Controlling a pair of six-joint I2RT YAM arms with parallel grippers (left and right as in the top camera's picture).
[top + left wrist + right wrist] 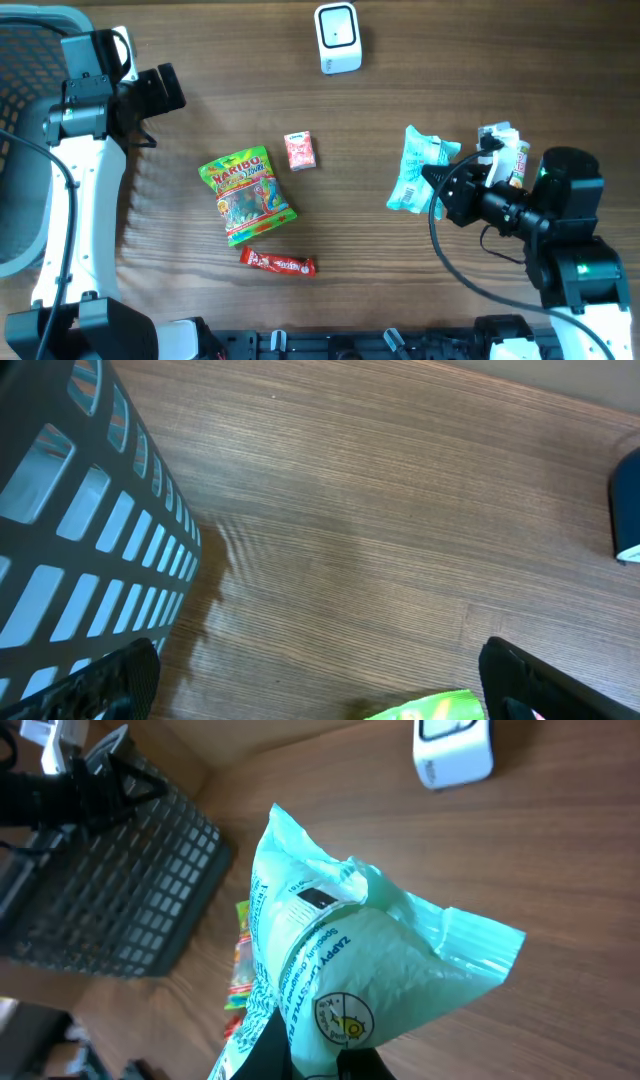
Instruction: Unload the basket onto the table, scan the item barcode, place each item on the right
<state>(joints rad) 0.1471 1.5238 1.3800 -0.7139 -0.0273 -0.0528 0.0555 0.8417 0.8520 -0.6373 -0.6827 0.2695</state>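
mint-green snack bag (412, 170) is at the right side of the table (400, 290), pinched at its lower end by the right end effector (440, 185). jaws are closed tight on the crinkled plastic, nothing else in the grip. in the right wrist view the bag (370, 960) stands up from the fingers (285, 1055) and fills the centre of frame, with the side carrying black text and a round yellow logo toward the camera. dark printed block near the top of the bag, possibly the barcode, too small to confirm.

white scanner (337, 38) sits at the far edge of the table, centre, well apart from the bag. in the right wrist view the scanner (453, 750) is in the top right, above the bag.

a few more packets (505, 145) lie just beside the right arm, partly hidden by it.

mid-table: green haribo bag (245, 195), small pink packet (300, 150) just beyond it, and a red bar (278, 263) just on its near side. all are flat on the wood and apart from each other.

left end effector (160, 95) is at the far left, jaws fully spread and holding nothing, over bare wood. it is next to the dark slotted basket (20, 120). left wrist view shows the basket wall (90, 540) at left and a corner of the haribo bag (425, 710) at the bottom edge.
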